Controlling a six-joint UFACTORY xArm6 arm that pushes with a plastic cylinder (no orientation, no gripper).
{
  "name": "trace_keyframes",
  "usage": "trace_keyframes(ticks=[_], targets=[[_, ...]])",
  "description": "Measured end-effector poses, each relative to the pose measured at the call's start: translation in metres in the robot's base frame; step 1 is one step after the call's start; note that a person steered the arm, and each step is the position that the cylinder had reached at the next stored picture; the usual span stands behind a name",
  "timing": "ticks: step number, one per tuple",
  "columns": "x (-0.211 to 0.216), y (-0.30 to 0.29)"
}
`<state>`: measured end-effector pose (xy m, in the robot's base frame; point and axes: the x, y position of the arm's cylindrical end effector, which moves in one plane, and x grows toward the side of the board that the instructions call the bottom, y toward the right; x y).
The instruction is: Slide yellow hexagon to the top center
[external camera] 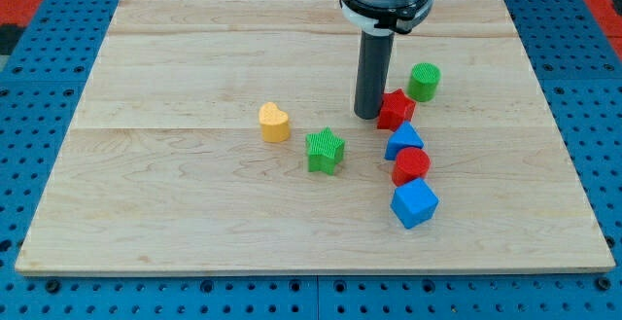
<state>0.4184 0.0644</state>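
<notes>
The only yellow block in view lies left of the board's centre, and its shape looks like a heart rather than a hexagon. I see no other yellow block. My tip stands on the board right of centre, about a hundred pixels to the right of the yellow block. It touches or nearly touches the left side of a red star. The rod rises from there to the view's top.
A green star lies between the yellow block and the right-hand cluster. A green cylinder sits up and right of the red star. Below it run a blue triangle, a red cylinder and a blue cube. The wooden board lies on blue pegboard.
</notes>
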Motion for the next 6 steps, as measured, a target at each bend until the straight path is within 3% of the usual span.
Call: trace_keyframes(ticks=[3, 5, 6], targets=[[0.0, 0.006], [-0.05, -0.029], [-0.076, -0.02]])
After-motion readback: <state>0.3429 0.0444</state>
